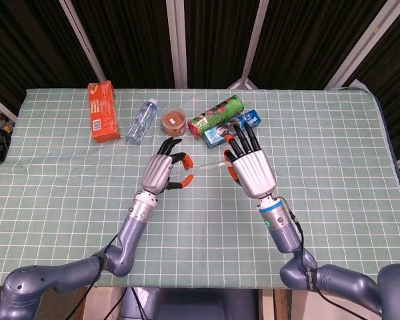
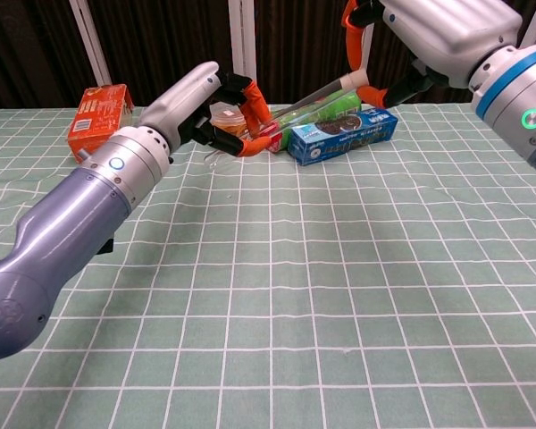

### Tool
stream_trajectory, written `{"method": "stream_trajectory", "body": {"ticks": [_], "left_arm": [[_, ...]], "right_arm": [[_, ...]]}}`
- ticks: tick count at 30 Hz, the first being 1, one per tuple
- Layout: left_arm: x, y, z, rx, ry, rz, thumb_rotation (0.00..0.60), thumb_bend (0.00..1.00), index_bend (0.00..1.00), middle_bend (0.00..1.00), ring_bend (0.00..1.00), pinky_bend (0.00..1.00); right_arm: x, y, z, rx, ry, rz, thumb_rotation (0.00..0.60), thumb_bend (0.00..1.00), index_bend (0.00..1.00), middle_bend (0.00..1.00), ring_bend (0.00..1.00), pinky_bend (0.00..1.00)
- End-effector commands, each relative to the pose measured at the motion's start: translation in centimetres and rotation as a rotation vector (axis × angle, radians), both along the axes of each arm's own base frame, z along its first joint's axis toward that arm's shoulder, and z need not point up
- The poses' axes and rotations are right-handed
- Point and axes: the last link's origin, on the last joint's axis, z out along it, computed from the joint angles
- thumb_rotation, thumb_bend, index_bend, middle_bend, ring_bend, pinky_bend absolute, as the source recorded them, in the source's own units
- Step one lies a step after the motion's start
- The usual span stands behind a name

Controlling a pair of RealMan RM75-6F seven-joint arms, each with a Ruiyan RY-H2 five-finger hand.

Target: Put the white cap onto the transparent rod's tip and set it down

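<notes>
Both hands pinch the transparent rod (image 2: 305,99) between them, left hand (image 1: 161,172) fingers and right hand (image 1: 251,167) fingers.

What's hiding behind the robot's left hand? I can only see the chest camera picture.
Observer: The head view shows a clear bottle lying on the table behind the left hand, which pinches the transparent rod. The bottle lies between the orange box and a small round jar.
Operator: And where do the right hand's fingers go? They get cut off at the top for me!
Observer: From above, the whole right hand shows. Its dark fingers stretch out straight toward the blue box.
</notes>
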Motion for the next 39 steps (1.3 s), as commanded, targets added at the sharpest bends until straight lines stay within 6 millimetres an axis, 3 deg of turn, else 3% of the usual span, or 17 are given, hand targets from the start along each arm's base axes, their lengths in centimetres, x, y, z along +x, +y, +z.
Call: {"method": "stream_trajectory", "body": {"ticks": [1, 27, 29, 33, 39], "left_arm": [[0.01, 0.03, -0.04, 0.001, 0.001, 0.0, 0.6, 0.79, 0.56, 0.57, 0.11, 0.0], [0.71, -0.09, -0.27, 0.002, -0.011, -0.007, 0.6, 0.79, 0.56, 0.57, 0.11, 0.0], [0.69, -0.07, -0.27, 0.003, -0.013, -0.004, 0.6, 0.79, 0.56, 0.57, 0.11, 0.0], [0.69, -0.04, -0.28, 0.004, -0.019, 0.002, 0.6, 0.79, 0.56, 0.57, 0.11, 0.0], [0.77, 0.06, -0.15, 0.013, -0.049, 0.023, 0.6, 0.79, 0.56, 0.57, 0.11, 0.0]], "right_arm": [[0.02, 0.04, -0.02, 0.004, -0.008, -0.004, 0.6, 0.34, 0.62, 0.28, 0.08, 0.0], [0.49, 0.4, -0.13, 0.014, -0.014, 0.005, 0.6, 0.34, 0.61, 0.28, 0.08, 0.0], [0.45, 0.44, -0.15, 0.013, -0.008, 0.005, 0.6, 0.34, 0.57, 0.28, 0.08, 0.0], [0.3, 0.49, -0.23, 0.016, 0.007, 0.001, 0.6, 0.34, 0.36, 0.25, 0.08, 0.0], [0.06, 0.67, -0.3, 0.022, 0.014, -0.004, 0.6, 0.34, 0.29, 0.22, 0.08, 0.0]]}}
